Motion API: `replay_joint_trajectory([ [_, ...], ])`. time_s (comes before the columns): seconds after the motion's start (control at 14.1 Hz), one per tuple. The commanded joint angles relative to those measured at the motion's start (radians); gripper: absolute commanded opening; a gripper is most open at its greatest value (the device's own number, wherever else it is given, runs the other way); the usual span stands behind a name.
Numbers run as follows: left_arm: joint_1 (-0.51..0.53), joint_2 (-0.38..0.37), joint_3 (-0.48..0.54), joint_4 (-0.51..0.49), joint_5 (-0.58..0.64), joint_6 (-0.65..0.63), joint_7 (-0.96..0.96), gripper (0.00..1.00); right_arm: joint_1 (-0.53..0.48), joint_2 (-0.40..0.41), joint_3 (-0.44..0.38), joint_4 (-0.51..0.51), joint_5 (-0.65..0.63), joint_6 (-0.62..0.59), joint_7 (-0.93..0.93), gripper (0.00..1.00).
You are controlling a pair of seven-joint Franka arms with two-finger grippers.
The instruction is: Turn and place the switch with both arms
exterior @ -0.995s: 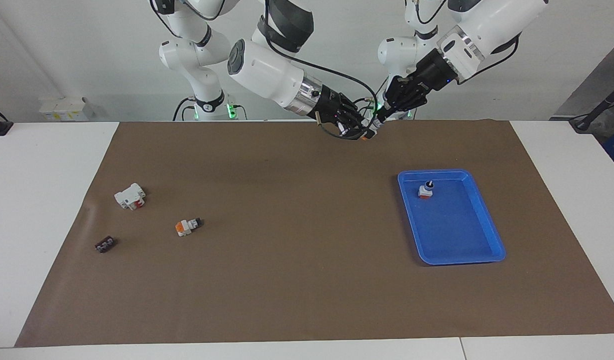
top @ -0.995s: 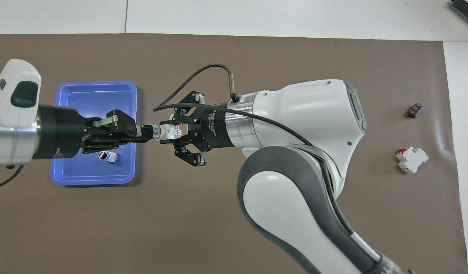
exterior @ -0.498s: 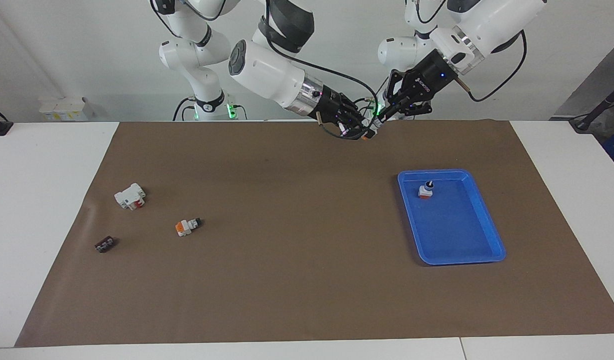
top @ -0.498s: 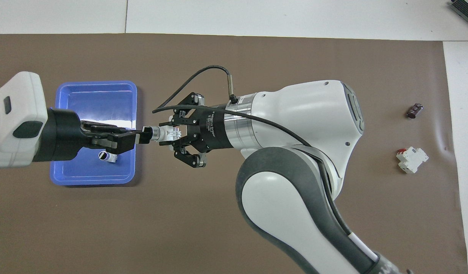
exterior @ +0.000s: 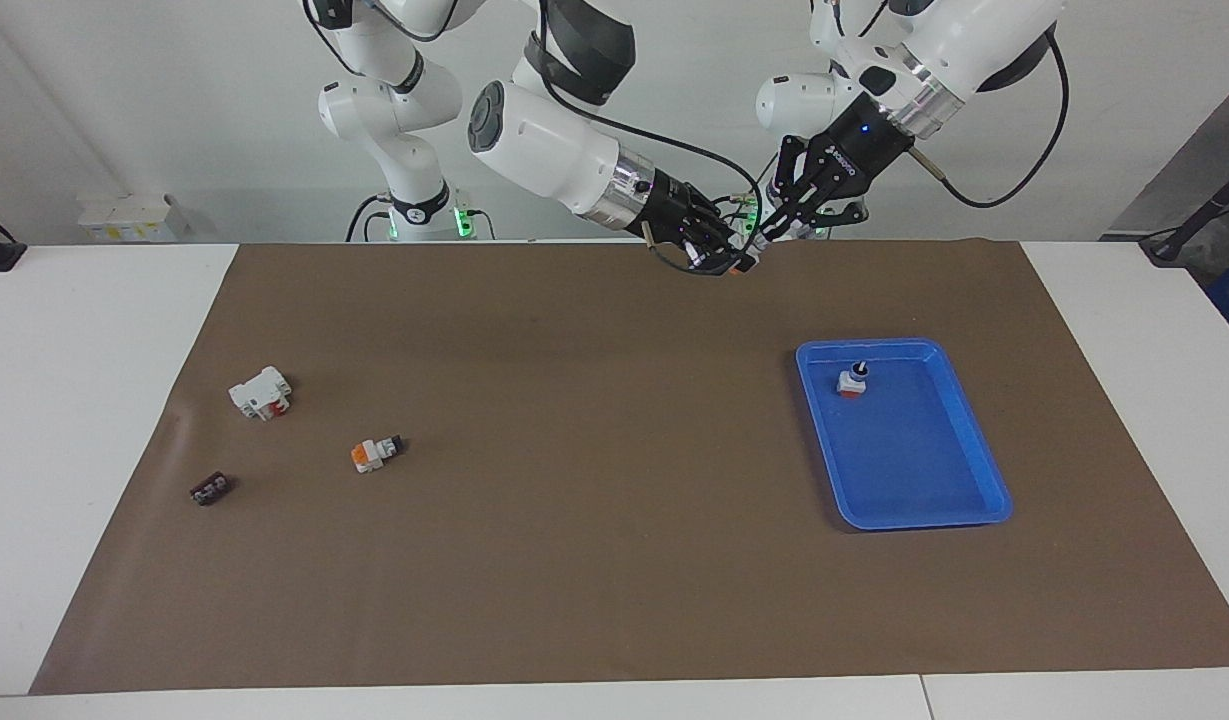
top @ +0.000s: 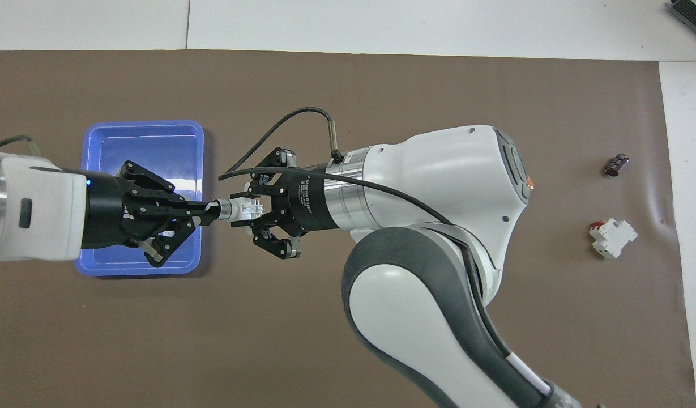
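- The switch (top: 247, 208) was held up in the air between the two grippers, over the bare brown mat (top: 381, 85) just beside the blue tray (top: 144, 127); in the overhead view its long axis ran from nine o'clock to three o'clock.
- The right gripper (top: 256, 209) came in from three o'clock and was clamped on the switch's white body.
- The left gripper (top: 212, 207) came in from nine o'clock, fingertips pinched onto the knob end, so the knob pointed straight at it; turning looked like the step in hand.
- The tray lay under the left gripper, and the left arm seemed the nearer one for placing.
- A second switch (exterior: 852, 380) stood in the tray, at the end nearer the robots.
- Nothing stood between the held switch and the tray.
- Toward the right arm's end of the table lay a third switch (exterior: 376, 453), a white block with a red part (exterior: 261, 392), and a small dark piece (exterior: 210, 489).
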Motion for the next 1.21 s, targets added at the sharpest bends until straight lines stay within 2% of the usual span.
replay_joint_trajectory([
  [0.0, 0.010, -0.004, 0.018, -0.014, 0.095, -0.051, 0.174, 0.00, -0.032, -0.042, -0.003, -0.011, 0.021, -0.013, 0.014, 0.00],
  [0.78, 0.021, 0.013, -0.007, 0.031, 0.116, -0.119, 0.316, 0.00, -0.032, -0.048, -0.004, -0.013, 0.021, -0.014, 0.014, 0.00],
  [0.85, 0.021, 0.013, -0.007, 0.034, 0.116, -0.120, 0.317, 0.00, -0.032, -0.048, -0.004, -0.013, 0.010, -0.014, 0.011, 0.31],
  [0.92, 0.021, 0.013, -0.008, 0.035, 0.116, -0.122, 0.317, 0.00, -0.027, -0.050, -0.006, -0.013, 0.004, -0.013, -0.001, 0.91],
  [1.0, 0.021, 0.013, -0.007, 0.035, 0.116, -0.125, 0.319, 0.00, -0.024, -0.051, -0.007, -0.013, -0.005, -0.011, -0.003, 0.97],
  [1.14, 0.022, 0.012, -0.007, 0.035, 0.116, -0.126, 0.319, 0.00, -0.030, -0.054, -0.006, -0.013, -0.019, -0.017, -0.014, 0.97],
])
